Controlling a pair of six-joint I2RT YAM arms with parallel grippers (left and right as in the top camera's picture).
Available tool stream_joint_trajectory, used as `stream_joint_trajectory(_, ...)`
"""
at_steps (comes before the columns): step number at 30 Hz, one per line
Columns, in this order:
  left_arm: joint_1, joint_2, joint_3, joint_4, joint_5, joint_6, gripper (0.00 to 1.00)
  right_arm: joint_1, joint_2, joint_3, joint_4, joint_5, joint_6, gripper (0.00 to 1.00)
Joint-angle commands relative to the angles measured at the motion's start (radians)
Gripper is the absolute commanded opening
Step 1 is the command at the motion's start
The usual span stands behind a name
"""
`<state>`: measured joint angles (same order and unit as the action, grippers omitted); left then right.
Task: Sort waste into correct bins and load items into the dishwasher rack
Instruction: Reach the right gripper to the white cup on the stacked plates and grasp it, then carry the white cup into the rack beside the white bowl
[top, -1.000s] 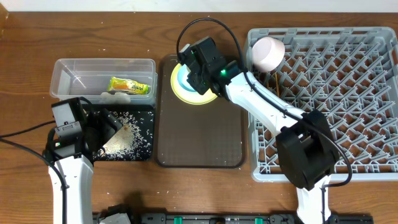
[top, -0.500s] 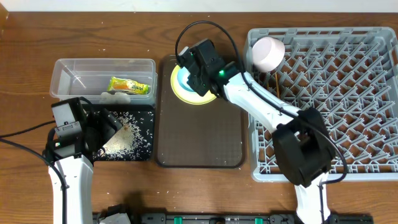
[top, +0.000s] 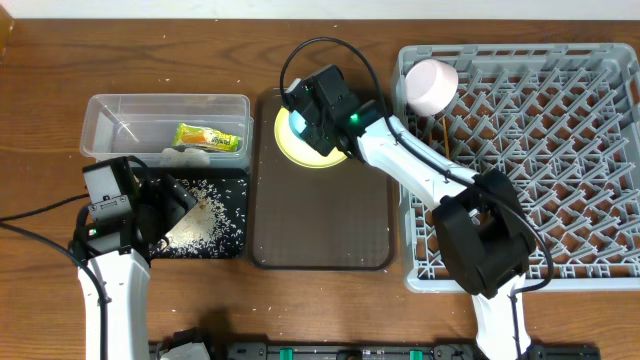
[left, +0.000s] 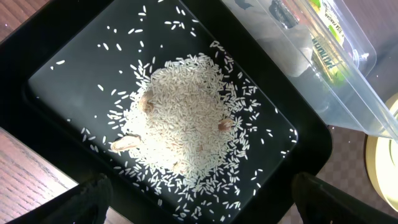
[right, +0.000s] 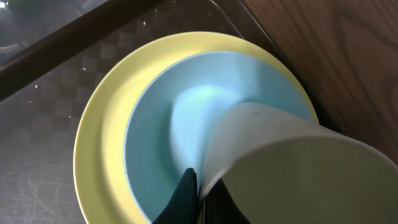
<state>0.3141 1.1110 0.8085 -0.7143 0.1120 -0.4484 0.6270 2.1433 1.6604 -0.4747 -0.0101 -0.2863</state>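
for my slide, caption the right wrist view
Right gripper pinches the cup rim, cup in the bowl on the plate.

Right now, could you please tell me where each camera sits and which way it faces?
Overhead: fixed above the table, facing straight down on rack and brown tray; both arms show.
Left wrist: on the left arm, facing down at rice in the black tray; open left gripper at bottom edge.
Right wrist: on the right arm, facing down at bowl on plate; right gripper shut on cup.
Shared: overhead and left wrist both show rice and tub.
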Motion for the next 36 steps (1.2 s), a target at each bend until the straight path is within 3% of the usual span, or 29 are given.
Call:
stream_joint_trajectory(1,0.005,0.001,0.014,-0.003,-0.016,-0.005,0.95,0.016,-0.058,0.011,-0.009,-0.037,0.028,0.01)
stream_joint_trajectory(10,0.005,0.001,0.014,-0.003,-0.016,-0.005,0.95,0.01,-0.211,0.011,-0.083,-0.079,0.15,0.01)
stream_joint_trajectory(16,0.005,0.001,0.014,-0.003,-0.016,-0.005,0.95,-0.061,-0.339,0.011,-0.195,-0.301,0.177,0.01)
stream_joint_trajectory(26,0.005,0.001,0.014,-0.003,-0.016,-0.005,0.95,-0.32,-0.368,-0.009,-0.418,-0.642,0.15,0.01)
stream_joint_trajectory(36,0.005,0.001,0.014,-0.003,-0.016,-0.005,0.95,-0.555,-0.365,-0.187,-0.319,-1.014,0.105,0.01)
